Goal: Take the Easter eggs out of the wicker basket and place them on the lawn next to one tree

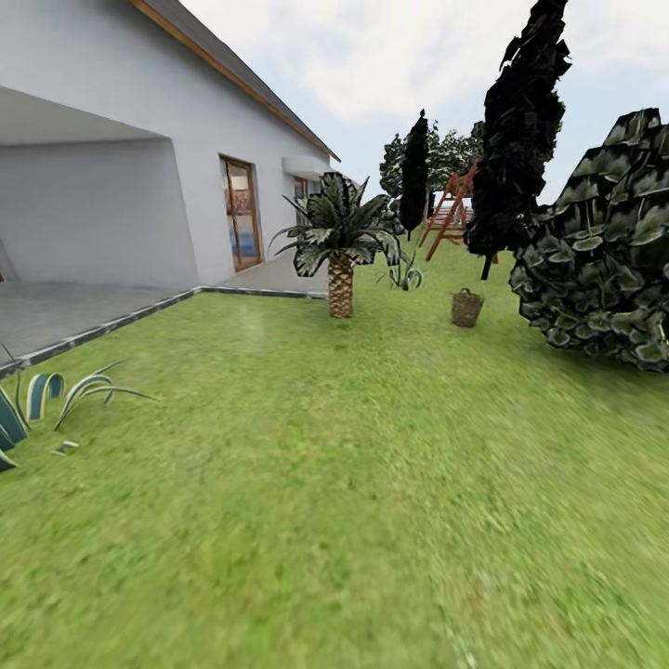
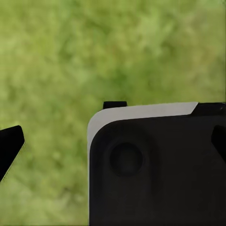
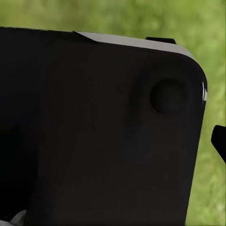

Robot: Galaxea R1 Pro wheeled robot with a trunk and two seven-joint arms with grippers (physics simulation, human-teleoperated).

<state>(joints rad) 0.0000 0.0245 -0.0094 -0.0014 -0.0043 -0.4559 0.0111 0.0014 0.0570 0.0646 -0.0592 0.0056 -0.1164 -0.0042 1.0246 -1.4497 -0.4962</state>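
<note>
We are looking out across the lawn point(image 1: 334, 502), a wide green spread with yellowish patches, and far ahead, right of centre, the basket point(image 1: 466, 308) is sitting on the grass. It is showing as a small brown rounded thing of woven twigs with an arched handle; at this range we are not making out anything inside it. Just left of it the palm point(image 1: 340, 243) is standing with its patterned trunk, and a small spiky plant point(image 1: 405, 272) is growing between the two, a little farther back. To the basket's right a dense crown of dark blocky leaves point(image 1: 604, 251) is bulging in from the right edge, and behind the basket a black-leaved tree point(image 1: 517, 139) is rising on a thin dark trunk. Farther off the playset point(image 1: 452, 210) is leaning red-brown against the sky. The white house point(image 1: 139, 158) is filling the left, with a paved strip point(image 1: 65, 311) along its foot.

In both wrist views we are seeing blurred grass behind a dark robot body point(image 2: 155, 169), with only black finger edges point(image 2: 10, 143) at the borders. Whether the left and right grippers are spread or closed, we cannot tell.
</note>
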